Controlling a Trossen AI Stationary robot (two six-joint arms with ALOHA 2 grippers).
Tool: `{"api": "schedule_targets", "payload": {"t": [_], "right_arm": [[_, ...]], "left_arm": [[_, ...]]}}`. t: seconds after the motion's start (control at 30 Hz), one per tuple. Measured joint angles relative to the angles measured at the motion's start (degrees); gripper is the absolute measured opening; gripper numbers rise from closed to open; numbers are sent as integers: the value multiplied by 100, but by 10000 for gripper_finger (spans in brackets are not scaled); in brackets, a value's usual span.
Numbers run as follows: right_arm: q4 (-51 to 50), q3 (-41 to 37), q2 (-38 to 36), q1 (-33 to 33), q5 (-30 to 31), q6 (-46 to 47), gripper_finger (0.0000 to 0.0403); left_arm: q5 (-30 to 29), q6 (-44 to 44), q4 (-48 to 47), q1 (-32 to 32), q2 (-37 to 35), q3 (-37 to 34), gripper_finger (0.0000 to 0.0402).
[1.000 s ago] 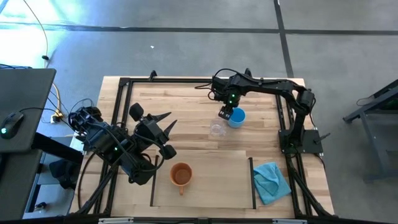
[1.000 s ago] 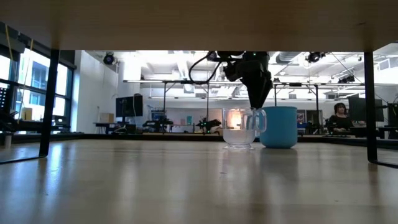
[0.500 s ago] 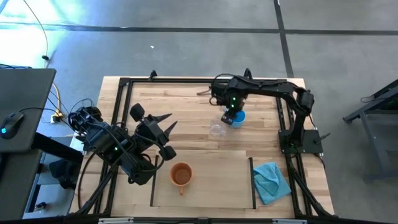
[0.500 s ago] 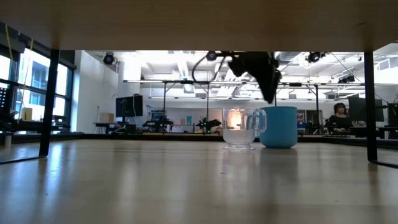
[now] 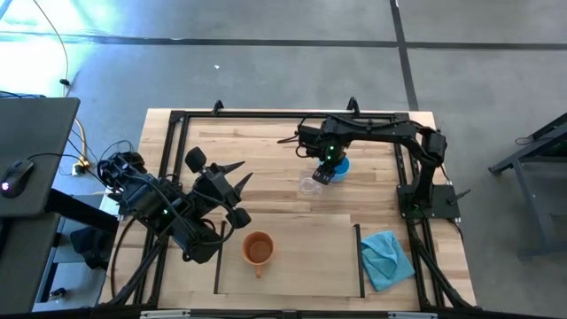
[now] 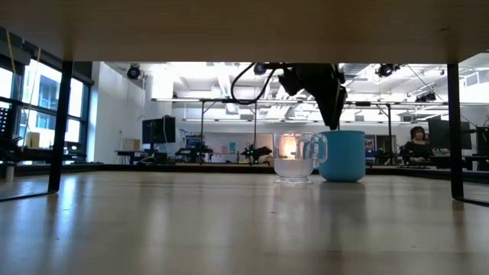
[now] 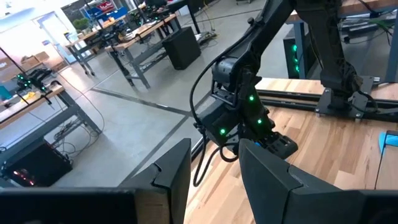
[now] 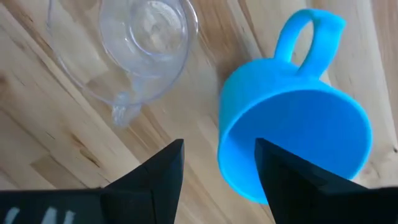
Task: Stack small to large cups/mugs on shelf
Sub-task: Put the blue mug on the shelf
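Observation:
The bright blue mug (image 5: 341, 166) stands upright on the tabletop at the far right, handle pointing away from the clear glass cup (image 5: 308, 185) beside it. Both show in the low view, the mug (image 6: 342, 156) and the cup (image 6: 294, 156). My right gripper (image 8: 219, 144) is open and hovers just above the mug's rim (image 6: 334, 122), one finger over its opening, the other outside its wall. The orange mug (image 5: 258, 249) stands on the pale shelf panel (image 5: 310, 257). My left gripper (image 5: 241, 190) waits open at the left.
A teal cloth (image 5: 387, 259) lies at the near right, beside the shelf panel. A black metal frame (image 5: 177, 115) runs around the table. The right arm's base (image 5: 430, 199) stands at the right edge. A person (image 6: 418, 141) sits far off in the room.
My right gripper has gone from above the glass cup's handle toward the blue mug, now standing just above its rim. The cups have stayed where they were.

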Motion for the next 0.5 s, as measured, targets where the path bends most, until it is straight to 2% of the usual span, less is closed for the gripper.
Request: {"api": "schedule_targets", "payload": {"t": [0.5], "right_arm": [[306,0,2,-33,107,-31,172]], "left_arm": [[-15,-62,1,0,0,-1,124]]}}
